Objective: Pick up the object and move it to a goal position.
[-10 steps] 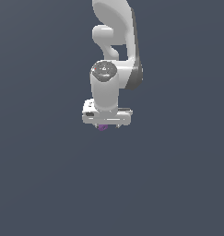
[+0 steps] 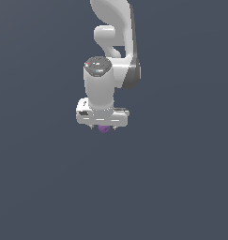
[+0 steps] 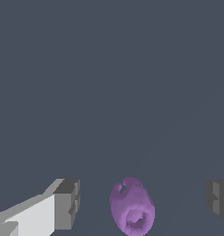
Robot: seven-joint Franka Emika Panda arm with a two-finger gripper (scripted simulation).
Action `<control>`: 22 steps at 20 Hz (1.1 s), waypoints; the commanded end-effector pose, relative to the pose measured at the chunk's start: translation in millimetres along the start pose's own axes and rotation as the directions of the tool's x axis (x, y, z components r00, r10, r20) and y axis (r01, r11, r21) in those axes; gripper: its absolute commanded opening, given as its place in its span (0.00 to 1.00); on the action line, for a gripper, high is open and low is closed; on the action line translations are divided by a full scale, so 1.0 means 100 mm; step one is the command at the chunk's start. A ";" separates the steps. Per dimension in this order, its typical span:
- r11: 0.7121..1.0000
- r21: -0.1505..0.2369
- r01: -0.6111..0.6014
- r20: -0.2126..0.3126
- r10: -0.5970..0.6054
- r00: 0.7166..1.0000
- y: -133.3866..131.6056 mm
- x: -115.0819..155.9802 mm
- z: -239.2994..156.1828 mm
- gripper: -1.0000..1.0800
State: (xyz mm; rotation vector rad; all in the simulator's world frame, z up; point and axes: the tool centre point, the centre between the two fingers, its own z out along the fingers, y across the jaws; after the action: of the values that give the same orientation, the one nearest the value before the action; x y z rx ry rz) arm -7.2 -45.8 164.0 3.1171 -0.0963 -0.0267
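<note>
While the white gripper (image 3: 141, 203) hangs over the plain grey ground, its two dark-tipped fingers (image 3: 67, 203) stand wide apart, one at the lower left of the wrist picture and the other cut by the right edge. Between them lies the object (image 3: 132, 207), a small matte purple lump with a rounded body and a dimpled hollow at its near end; there is free space on both sides of it, so neither finger touches it. It sits a little nearer to the left finger than to the right one. In the exterior view the gripper (image 2: 102, 125) is just above the middle of the frame, pointing downward, and the object (image 2: 103, 129) shows only as a small purple spot under the wide white hand, mostly hidden by it. Above the hand the arm (image 2: 103, 84) rises as a thick white column with a grey round cap, then bends toward the top of the frame. Around everything the ground (image 2: 181, 187) is one flat dark grey-blue surface.
</note>
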 end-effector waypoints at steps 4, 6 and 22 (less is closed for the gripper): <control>1.000 -0.003 -0.003 -0.004 0.003 1.000 0.04 0.01 -0.03 0.96; 1.000 -0.003 0.000 -0.004 0.000 1.000 0.04 0.01 -0.02 0.96; 0.981 0.005 0.193 -0.009 -0.193 0.981 0.10 -0.31 0.28 0.96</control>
State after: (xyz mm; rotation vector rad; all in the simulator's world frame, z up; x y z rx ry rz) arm -34.3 -54.1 141.1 3.1202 0.1600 -0.0167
